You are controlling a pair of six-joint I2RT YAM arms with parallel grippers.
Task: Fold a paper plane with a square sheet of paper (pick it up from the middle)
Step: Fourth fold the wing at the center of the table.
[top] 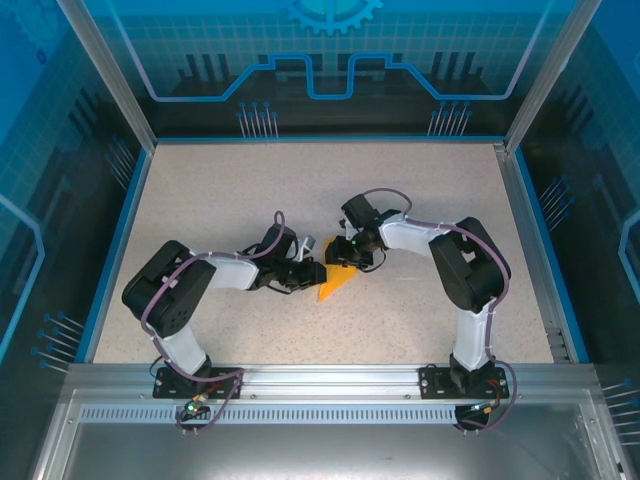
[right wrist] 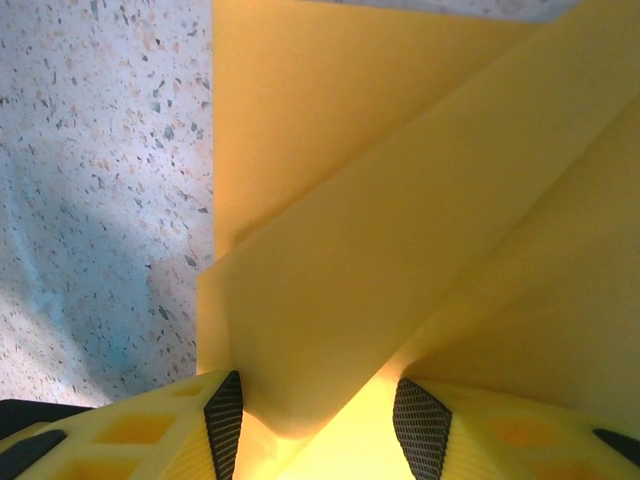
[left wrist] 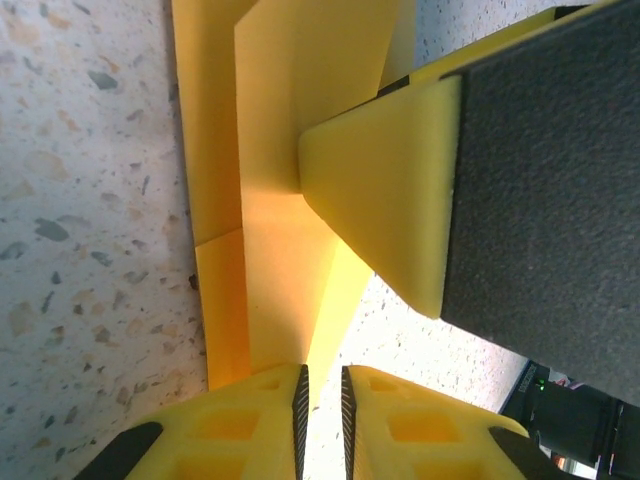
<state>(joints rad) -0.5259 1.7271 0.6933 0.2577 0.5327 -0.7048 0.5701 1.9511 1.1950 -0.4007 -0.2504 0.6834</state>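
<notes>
The orange-yellow paper [top: 333, 283] lies mid-table, partly folded into a pointed shape with several layers and creases [left wrist: 280, 150]. My left gripper [top: 308, 272] reaches it from the left. Its jaws [left wrist: 321, 370] stand only a narrow gap apart, the tapering end of a raised flap meets their tips, and speckled table shows through the gap. My right gripper [top: 352, 258] comes from the right and stands open [right wrist: 320, 390], astride a raised fold of the paper [right wrist: 400, 200]. One of its fingers [left wrist: 390, 190] rests on the paper in the left wrist view.
The speckled tabletop [top: 250, 190] has a blue rim and dark blue printed walls on three sides. An aluminium rail [top: 330, 378] carries both arm bases at the near edge. The two grippers sit very close together over the paper.
</notes>
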